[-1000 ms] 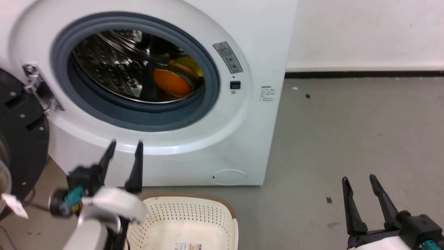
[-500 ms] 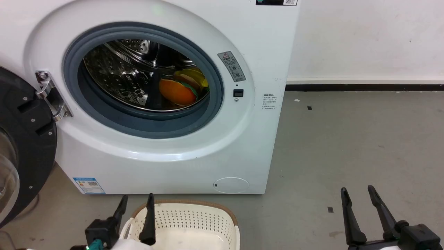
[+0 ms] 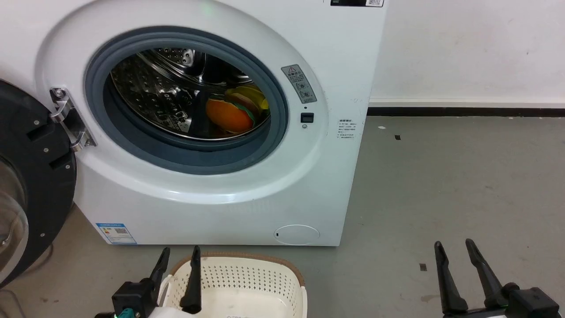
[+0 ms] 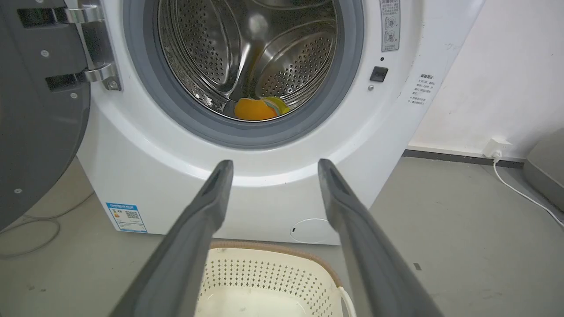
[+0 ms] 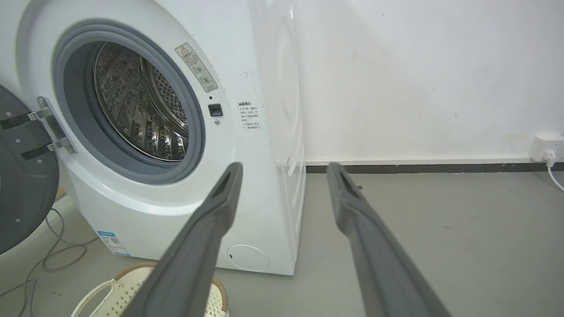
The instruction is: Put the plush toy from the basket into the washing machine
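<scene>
Grey concrete floor (image 3: 441, 185) runs along a white wall, and the washing machine (image 3: 247, 207) stands on it with its black door (image 3: 31, 176) swung open to the left. The plush toy (image 3: 229, 115) lies inside the steel drum (image 3: 150, 101), low on the right side and well behind the grey seal, just where it lay a second ago. What has changed is the left gripper (image 3: 180, 250). A second ago it was raised in front of the washer's lower front; now it has dropped back low over the left rim of the basket (image 3: 247, 274), its fingers parted with nothing between them. The right gripper (image 3: 453, 243) waits at the lower right, likewise spread and empty, much as before. The head camera has shifted a little too. By my reading the toy is delivered and the arm has pulled clear, so the task looks done
</scene>
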